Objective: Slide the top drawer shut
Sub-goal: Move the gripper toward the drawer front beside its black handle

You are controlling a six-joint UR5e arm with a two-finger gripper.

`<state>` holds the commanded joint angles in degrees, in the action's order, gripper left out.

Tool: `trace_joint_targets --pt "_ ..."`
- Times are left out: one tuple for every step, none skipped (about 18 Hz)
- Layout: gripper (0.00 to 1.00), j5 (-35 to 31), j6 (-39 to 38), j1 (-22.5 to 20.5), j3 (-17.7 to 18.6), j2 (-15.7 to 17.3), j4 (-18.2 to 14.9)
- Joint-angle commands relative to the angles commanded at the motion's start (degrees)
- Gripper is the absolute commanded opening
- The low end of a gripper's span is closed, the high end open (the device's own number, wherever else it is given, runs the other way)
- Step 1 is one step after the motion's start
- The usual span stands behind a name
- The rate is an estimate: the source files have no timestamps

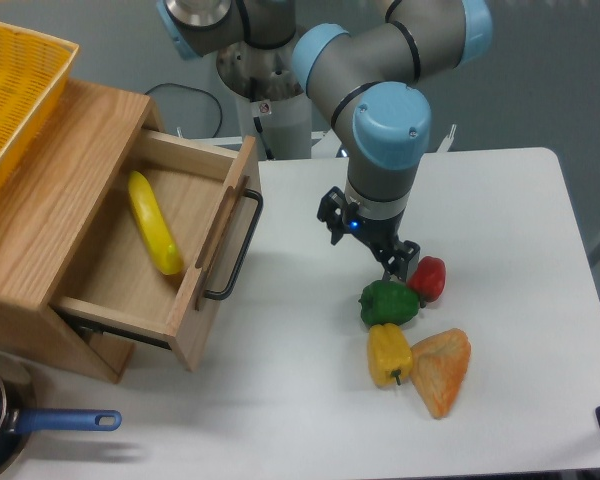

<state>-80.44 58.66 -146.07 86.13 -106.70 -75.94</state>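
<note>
Drawer [155, 245] is standing pulled out of the wooden cabinet [50, 215] at the desk's [500, 200] left edge, its bar handle [236, 246] facing the desk's middle and a yellow squash [154, 222] lying inside. Pincer [365, 235] is hanging well apart from that handle, over the desk's middle, high above a green pepper [388, 302] and a red pepper [427, 277]. It is gripping nothing, and its fingers are spread apart. Arm [380, 110] is reaching down from the base at the far edge, wrist pointing downward and slightly tilted. A yellow pepper [389, 352] and an orange piece [441, 370] are lying nearer the front edge.
</note>
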Motion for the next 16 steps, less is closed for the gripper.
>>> trace_joint_targets --pt "1.0 1.3 -3.2 0.0 -0.1 0.1 0.0" --pt "1.0 2.1 -5.5 0.2 -0.4 0.1 -0.1" --pt "1.0 2.8 -7.3 0.3 -0.9 0.1 -0.2" --pt "1.0 3.7 -8.8 0.7 -1.3 0.2 -0.4" --pt "1.0 4.5 -10.1 0.8 -1.2 0.3 -0.6" --pt "1.0 4.7 -10.9 1.0 -1.1 0.4 -0.9" --pt "1.0 4.7 -11.0 1.3 -1.1 0.4 -1.6" --pt "1.0 4.8 -11.0 1.5 -1.1 0.6 -2.2" --pt "1.0 4.8 -11.1 1.5 -1.1 0.7 -2.3" --pt "1.0 4.9 -11.2 1.7 -1.1 0.8 -2.3" --pt "1.0 4.9 -11.4 1.8 -1.1 0.7 -2.3" --pt "1.0 4.9 -11.6 2.1 -1.1 0.7 -2.3" --pt "1.0 4.9 -11.9 2.2 -1.0 0.7 -2.3" --pt "1.0 5.0 -12.2 2.4 -1.0 0.7 -2.3" --pt "1.0 5.0 -12.6 3.0 -0.9 0.7 -2.3" --pt "1.0 4.9 -13.0 3.4 -0.9 0.6 -2.3"
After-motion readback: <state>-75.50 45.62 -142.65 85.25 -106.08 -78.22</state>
